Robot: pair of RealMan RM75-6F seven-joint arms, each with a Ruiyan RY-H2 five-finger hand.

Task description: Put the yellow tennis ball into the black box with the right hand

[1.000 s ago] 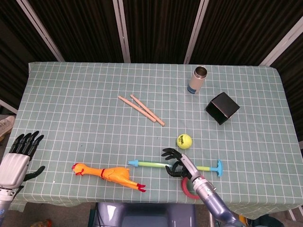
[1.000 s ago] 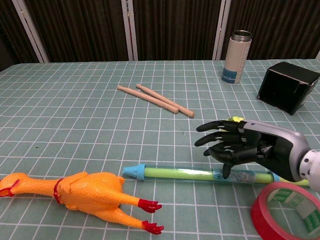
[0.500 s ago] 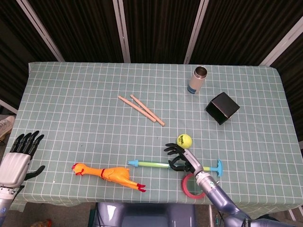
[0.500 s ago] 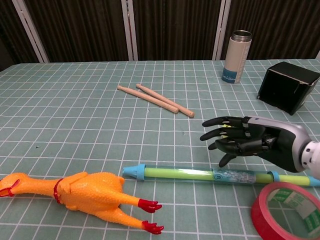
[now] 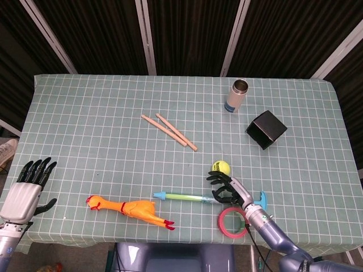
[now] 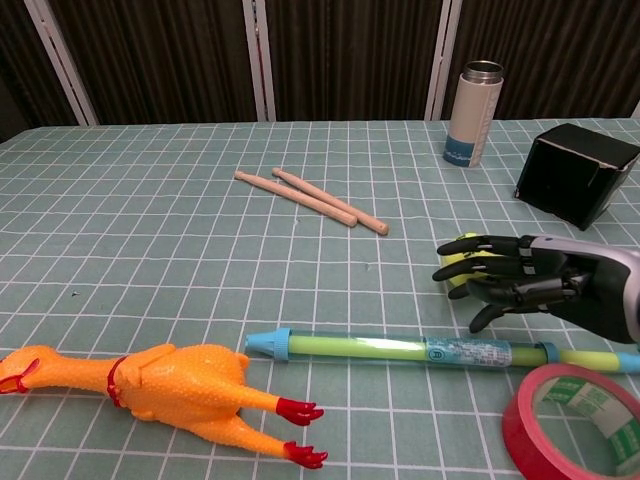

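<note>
The yellow tennis ball (image 5: pixel 220 167) (image 6: pixel 462 250) lies on the checked tablecloth, right of centre. My right hand (image 5: pixel 229 188) (image 6: pixel 525 281) hovers just on the near side of it, fingers spread and empty, fingertips reaching beside the ball; in the chest view they partly cover it. The black box (image 5: pixel 266 130) (image 6: pixel 577 174) stands tilted at the back right, apart from the hand. My left hand (image 5: pixel 27 188) rests open at the table's near left corner, seen only in the head view.
A green-and-blue toy pump (image 5: pixel 187 197) (image 6: pixel 400 349) lies right under my right hand. Red tape roll (image 5: pixel 231 220) (image 6: pixel 572 423) sits by the wrist. Rubber chicken (image 5: pixel 130 208) (image 6: pixel 160 386) at the near left, two wooden sticks (image 5: pixel 170 131) (image 6: pixel 310 200) mid-table, a flask (image 5: pixel 236 95) (image 6: pixel 472 99) behind.
My right hand has moved right and a little away from me, from over the pump's middle to beside the tennis ball. The left hand has barely shifted.
</note>
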